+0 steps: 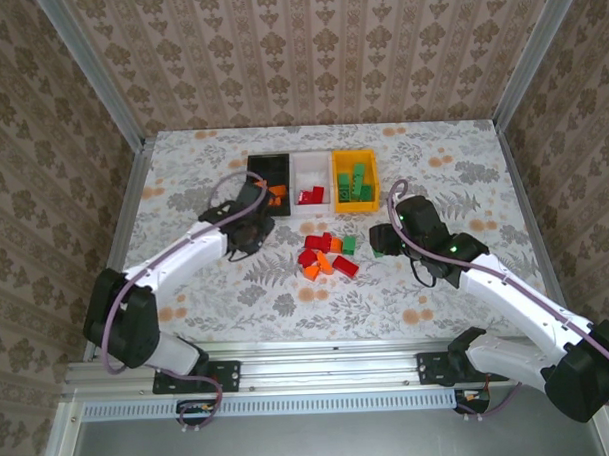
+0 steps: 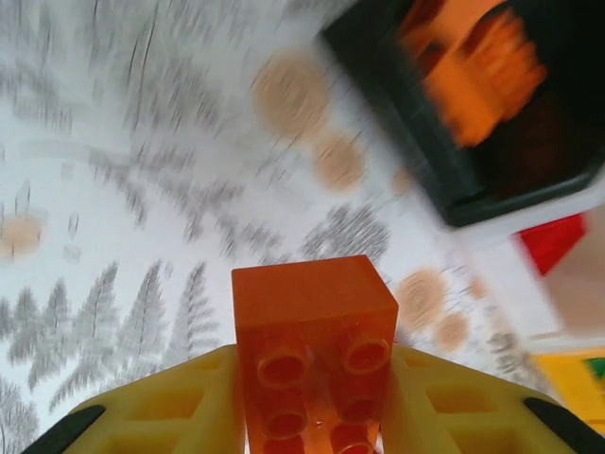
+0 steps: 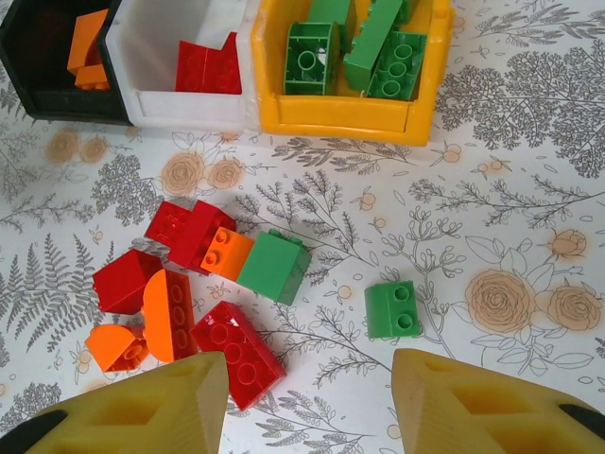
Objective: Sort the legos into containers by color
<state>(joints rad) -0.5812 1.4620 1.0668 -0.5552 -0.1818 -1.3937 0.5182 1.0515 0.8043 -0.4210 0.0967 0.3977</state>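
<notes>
Left gripper (image 2: 312,397) is clamping an orange brick (image 2: 314,312) near the black bin (image 2: 406,123); I'm judging delivery in hand, next centring over it and releasing; right gripper (image 3: 307,369) is hanging spread apart

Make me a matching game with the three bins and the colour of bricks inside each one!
Bins:
1. black bin
2. white bin
3. yellow bin

What is inside:
a. green bricks
b. orange bricks
c. red bricks

Right pairs: 1-b, 2-c, 3-a.
</notes>
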